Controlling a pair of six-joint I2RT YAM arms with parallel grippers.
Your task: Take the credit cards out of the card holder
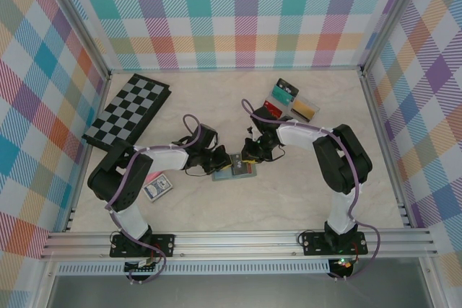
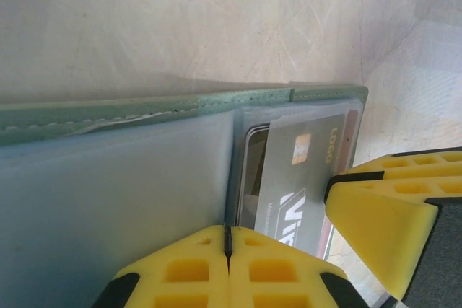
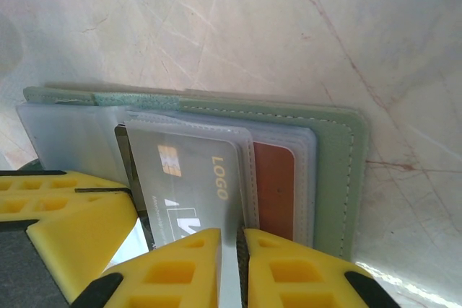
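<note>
The holder (image 1: 234, 170) lies open on the tabletop (image 1: 303, 200) between my two arms. A grey card (image 3: 184, 182) stands partly out of its clear sleeve, with a red card (image 3: 274, 185) pocketed behind it. My right gripper (image 3: 231, 243) has its jaws clamped on the grey card's edge. The left gripper (image 2: 227, 239) has its jaws together, seemingly pinching the sleeve to pin the holder. I judge this the pull-out step. Next I'd draw the right arm straight along the slot while the left holds firm.

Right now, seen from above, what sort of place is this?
Likely a robot test cell: plaid walls on an aluminium frame, with the left arm and right arm bolted to its front rail.
</note>
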